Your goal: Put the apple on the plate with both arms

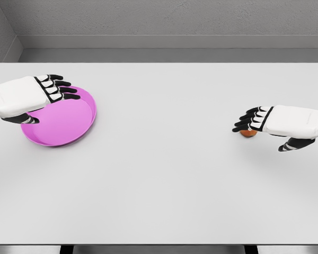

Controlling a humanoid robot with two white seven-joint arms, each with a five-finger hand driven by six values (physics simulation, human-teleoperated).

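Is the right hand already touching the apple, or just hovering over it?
Cannot tell. In the head view the right hand covers most of the apple; only an orange sliver shows under the fingers, with neither a gap nor contact plainly visible.

White table (164, 180), grey wall behind. Left hand (40, 95) over the left part of the pink plate (77, 124), fingers extended toward the right, thumb low over the plate's near-left rim; contact cannot be told. Right hand (275, 123) at the table's right side, fingers extended, held over the apple (248, 134). Apple mostly hidden; only its lower edge shows. Plate and apple well apart.
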